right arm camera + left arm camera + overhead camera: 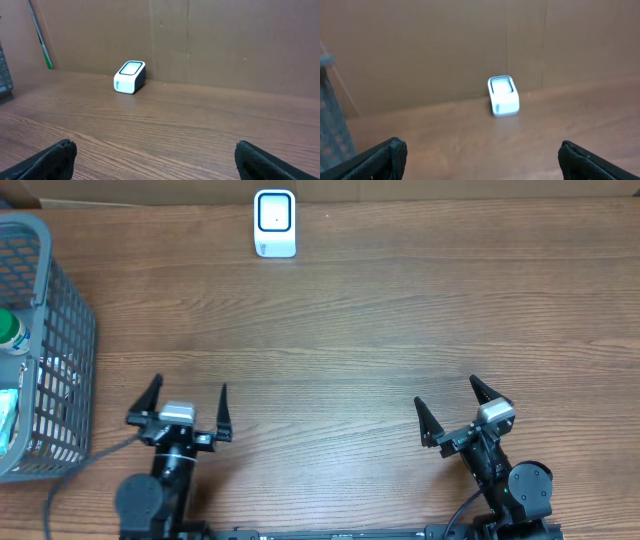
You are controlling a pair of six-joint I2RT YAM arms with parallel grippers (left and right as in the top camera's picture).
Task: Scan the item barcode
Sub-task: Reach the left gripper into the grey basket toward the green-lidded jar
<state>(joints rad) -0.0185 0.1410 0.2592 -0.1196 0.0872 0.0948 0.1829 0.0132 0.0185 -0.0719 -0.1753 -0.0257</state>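
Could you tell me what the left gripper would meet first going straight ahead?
The way looks free across the brown wooden table; the left gripper probably reaches the brown cardboard wall just beside the small white scanner.

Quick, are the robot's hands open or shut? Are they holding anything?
The left gripper is open, fingers spread wide, holding nothing.
The right gripper is open too, holding nothing.

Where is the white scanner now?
In the overhead view, the white scanner stands at the far edge of the table, left of centre, right of the grey basket.
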